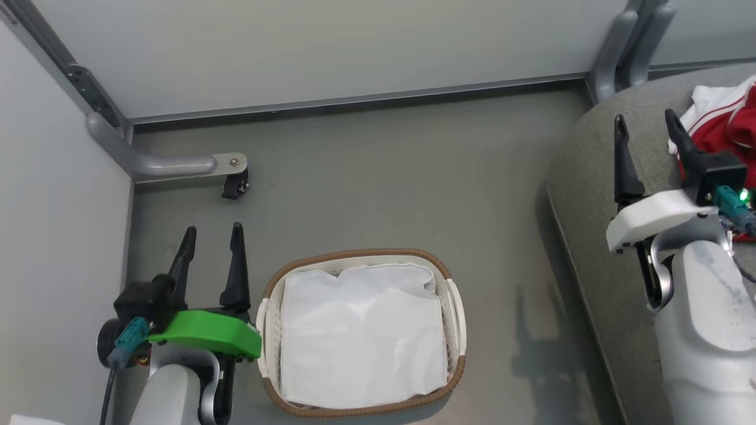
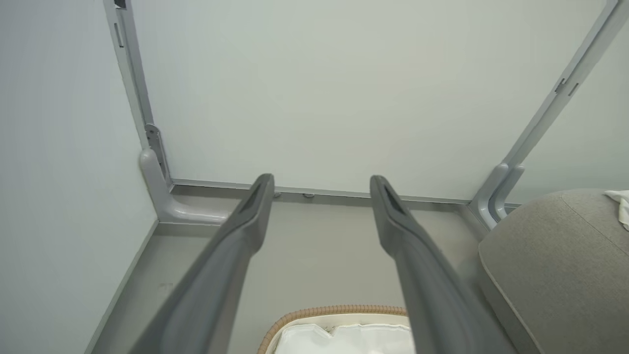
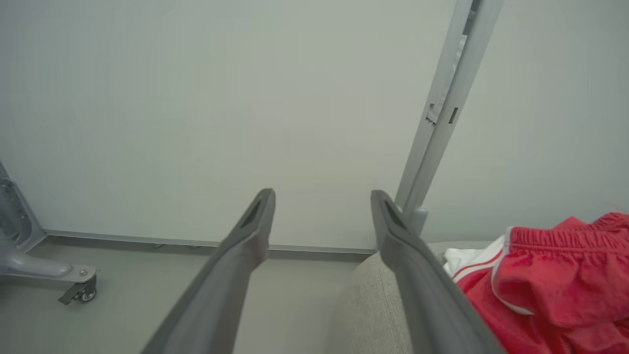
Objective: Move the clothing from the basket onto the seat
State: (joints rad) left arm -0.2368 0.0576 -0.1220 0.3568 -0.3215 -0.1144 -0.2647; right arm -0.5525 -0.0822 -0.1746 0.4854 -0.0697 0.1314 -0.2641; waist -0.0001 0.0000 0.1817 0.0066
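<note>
Right arm (image 1: 703,330): its pale forearm stood closest to the head camera, at the lower right, in front of the seat (image 1: 590,177).
Right gripper (image 1: 645,116): the jaws were open, with a wide gap and nothing between the two dark fingers. It hung over the rounded edge of the seat, and its right finger was just beside the clothing (image 1: 720,130). Whether they touched could not be told.
Left arm (image 1: 171,389): it rose at the lower left of the head view, beside the side wall.
Left gripper (image 1: 214,227): the jaws were open and empty, with the fingers well apart. It hung above the floor (image 1: 384,177), just left of the basket (image 1: 354,255), and its green cover was close to the basket's left handle.
Basket: it was oval and white with a brown woven rim. It stood on the floor between the two arms, nearer to the left one.
Liner (image 1: 360,336): it was white and wrinkled, and it covered the inside of the basket.
Clothing: it was red with white stripes and a white panel, and it lay in a heap on the seat at the far right of the head view. The right wrist view showed a gathered red waistband with white trim.
Seat: it was of grey woven fabric, to the right of the basket and apart from it.
Floor: it was smooth and grey, with an arm's shadow to the right of the basket.
Caster (image 1: 235,186): it was small and black, under a grey frame leg in the back left corner.
</note>
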